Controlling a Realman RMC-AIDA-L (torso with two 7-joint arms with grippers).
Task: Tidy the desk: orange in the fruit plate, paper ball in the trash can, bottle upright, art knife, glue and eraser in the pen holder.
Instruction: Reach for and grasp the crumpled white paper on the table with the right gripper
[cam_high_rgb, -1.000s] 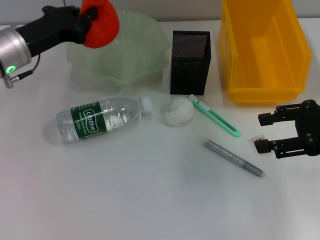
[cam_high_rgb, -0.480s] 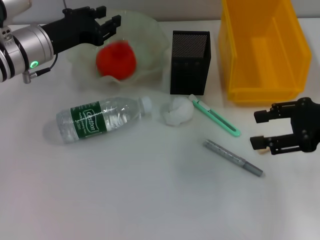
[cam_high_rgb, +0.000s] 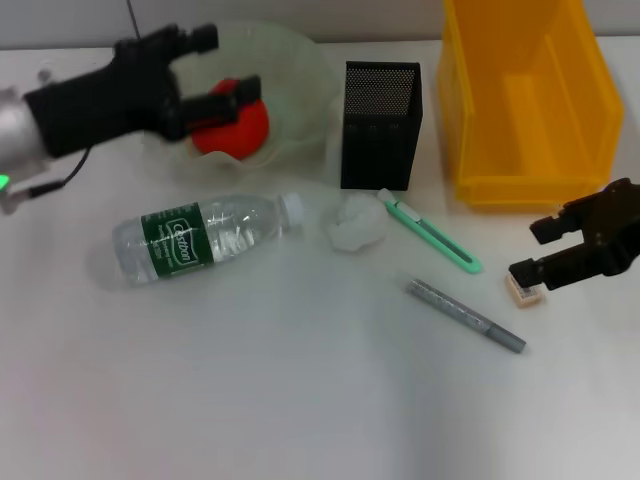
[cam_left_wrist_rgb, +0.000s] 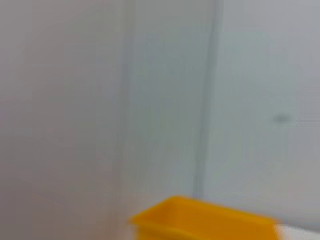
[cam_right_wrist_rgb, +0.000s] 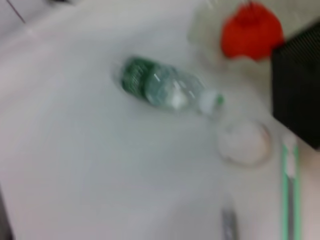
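The orange (cam_high_rgb: 236, 126) lies in the pale-green fruit plate (cam_high_rgb: 300, 62). My left gripper (cam_high_rgb: 228, 64) hovers open just over it, holding nothing. On its side in front of the plate is the bottle (cam_high_rgb: 205, 238), cap toward the paper ball (cam_high_rgb: 355, 222). Near the ball are the green art knife (cam_high_rgb: 430, 233) and the grey glue stick (cam_high_rgb: 465, 315). The beige eraser (cam_high_rgb: 524, 289) sits on the table right at the lower finger of my open right gripper (cam_high_rgb: 531, 252). The right wrist view shows the bottle (cam_right_wrist_rgb: 160, 87), orange (cam_right_wrist_rgb: 250, 30) and paper ball (cam_right_wrist_rgb: 245, 142).
The black mesh pen holder (cam_high_rgb: 380, 125) stands behind the knife, with the yellow trash can (cam_high_rgb: 525, 100) to its right at the table's back. The left wrist view shows only the bin's rim (cam_left_wrist_rgb: 200, 220) against a wall. White tabletop stretches across the front.
My left gripper let go of the orange, which dropped into the plate and settled; the gripper stays open above it. My right gripper turned a little, its lower finger still beside the eraser.
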